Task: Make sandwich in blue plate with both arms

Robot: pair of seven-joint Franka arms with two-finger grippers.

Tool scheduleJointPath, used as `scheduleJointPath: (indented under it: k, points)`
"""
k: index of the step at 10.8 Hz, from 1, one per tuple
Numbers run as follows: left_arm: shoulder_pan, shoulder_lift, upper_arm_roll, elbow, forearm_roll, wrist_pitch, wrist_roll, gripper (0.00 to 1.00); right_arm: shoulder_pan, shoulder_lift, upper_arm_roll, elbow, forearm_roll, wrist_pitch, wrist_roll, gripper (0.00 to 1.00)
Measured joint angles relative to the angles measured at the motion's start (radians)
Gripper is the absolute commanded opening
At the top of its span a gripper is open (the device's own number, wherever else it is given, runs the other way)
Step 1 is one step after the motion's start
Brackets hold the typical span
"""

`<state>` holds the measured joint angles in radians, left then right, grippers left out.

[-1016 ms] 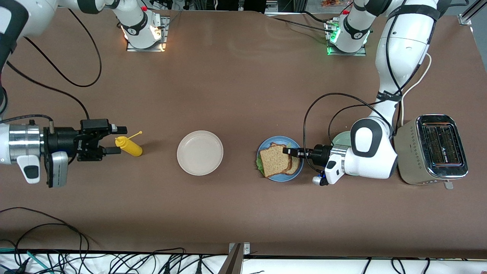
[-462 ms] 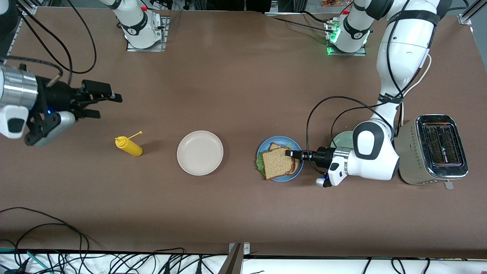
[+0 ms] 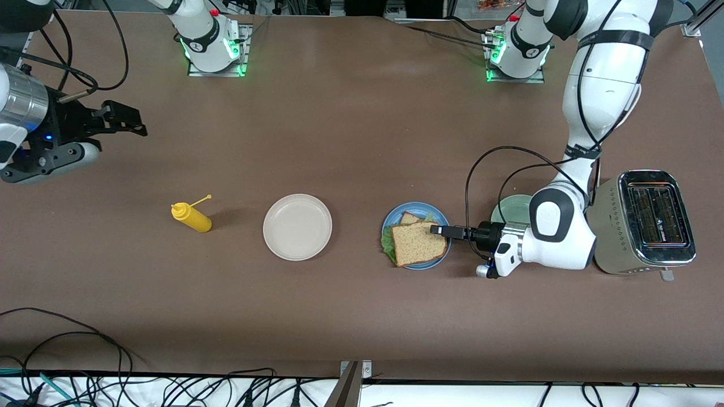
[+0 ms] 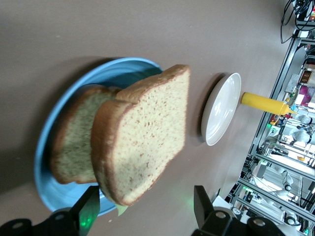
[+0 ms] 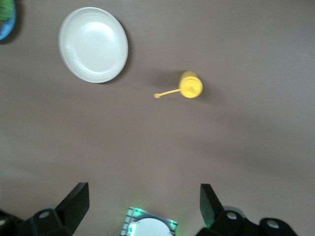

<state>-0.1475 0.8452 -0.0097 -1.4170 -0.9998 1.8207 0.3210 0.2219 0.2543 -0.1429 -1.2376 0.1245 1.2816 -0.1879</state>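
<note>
Fingers of the left gripper stood spread and clear of the top slice, where a second earlier they had pinched its edge; it had backed off toward the toaster. Released, the sandwich lay on the blue plate, lettuce showing between the slices, so the build looked finished. Meanwhile the right gripper, fingers wide and empty, had lifted away from the yellow mustard bottle, which stood untouched beside the beige plate.
</note>
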Motion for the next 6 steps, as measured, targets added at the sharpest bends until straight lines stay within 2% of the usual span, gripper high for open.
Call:
scheduleJointPath:
  k: [3, 6]
  points:
    - [0.009, 0.009, 0.002, -0.021, 0.000, 0.000, 0.038, 0.86, 0.000, -0.114, 0.021, -0.226, -0.129, 0.192, 0.000, 1.00]
    - [0.009, 0.011, 0.004, -0.024, 0.000, 0.000, 0.040, 0.88, 0.000, -0.237, 0.024, -0.461, -0.161, 0.441, 0.000, 1.00]
